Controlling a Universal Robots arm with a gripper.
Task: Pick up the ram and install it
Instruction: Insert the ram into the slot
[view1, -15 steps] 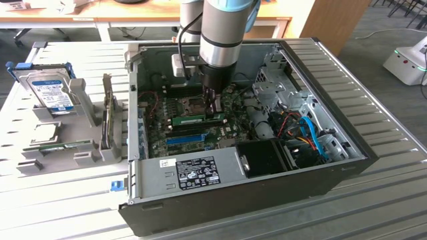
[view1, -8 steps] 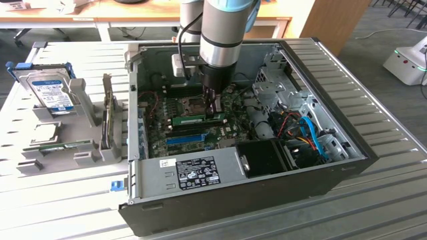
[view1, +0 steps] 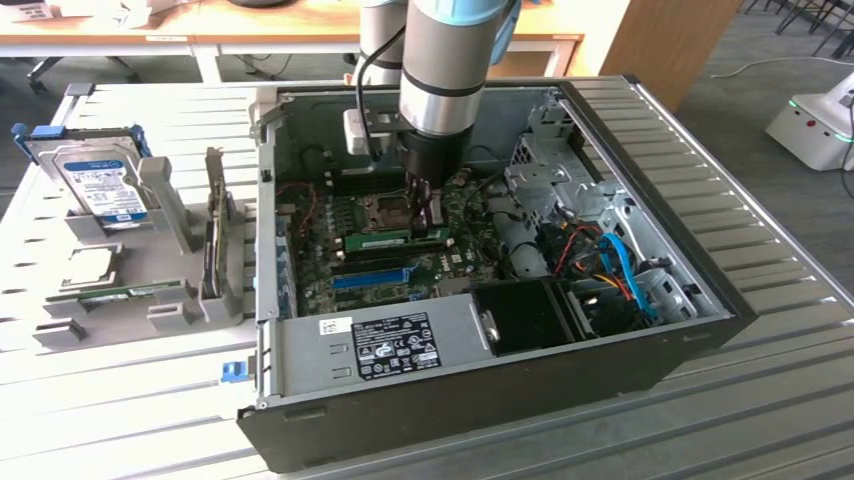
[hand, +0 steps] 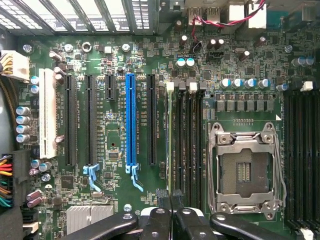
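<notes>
The ram (view1: 396, 240) stands on edge in a memory slot (hand: 187, 145) on the motherboard (hand: 200, 55), beside the open processor socket (hand: 245, 170). It is lined up lengthwise with the slot, apparently so it can seat. The pincer (hand: 171, 197) reaches straight down into the computer case (view1: 694, 330), pressed together on one end of the ram's top edge and seemingly pinching it. The blue slot (hand: 130, 120) lies near, untouched. The printed sticker (view1: 394, 345) and the label of the hard drive (view1: 107, 185), out on the counter (view1: 774, 400), carry writing too small to read.
</notes>
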